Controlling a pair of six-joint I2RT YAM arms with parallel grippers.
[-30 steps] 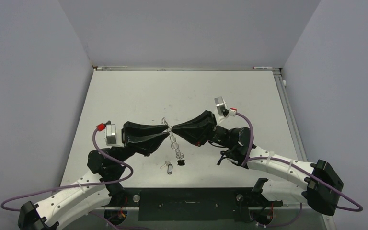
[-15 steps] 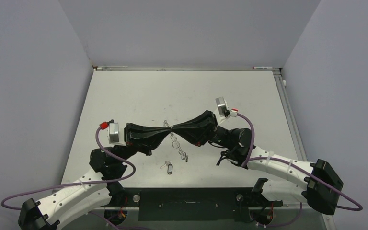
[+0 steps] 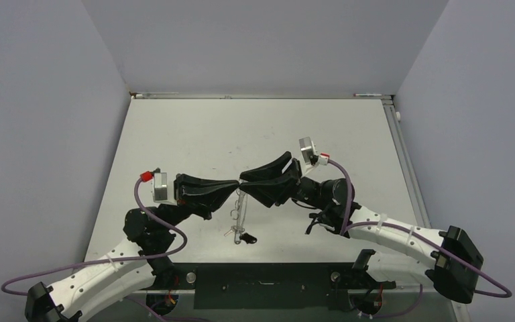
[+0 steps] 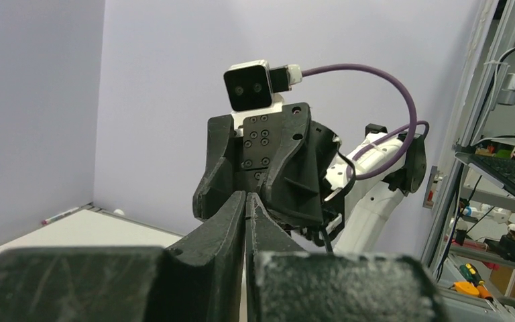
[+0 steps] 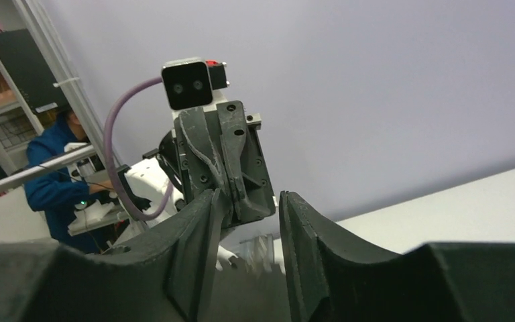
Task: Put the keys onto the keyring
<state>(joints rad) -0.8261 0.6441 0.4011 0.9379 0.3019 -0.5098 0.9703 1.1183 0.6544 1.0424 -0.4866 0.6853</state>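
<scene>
The right gripper (image 3: pixel 247 186) has sprung open since a second ago, and the keyring (image 3: pixel 241 204) has swung from a slant to hang almost straight down. Nearest the arm bases, its lower end and a small black tag (image 3: pixel 249 238) hang above the table (image 3: pixel 174 134) beside the silvery keys (image 3: pixel 236 234), which are too small to tell whether they are threaded. Above, the left gripper (image 3: pixel 237 185) is clenched on the keyring's top, just beside the released right claw
</scene>
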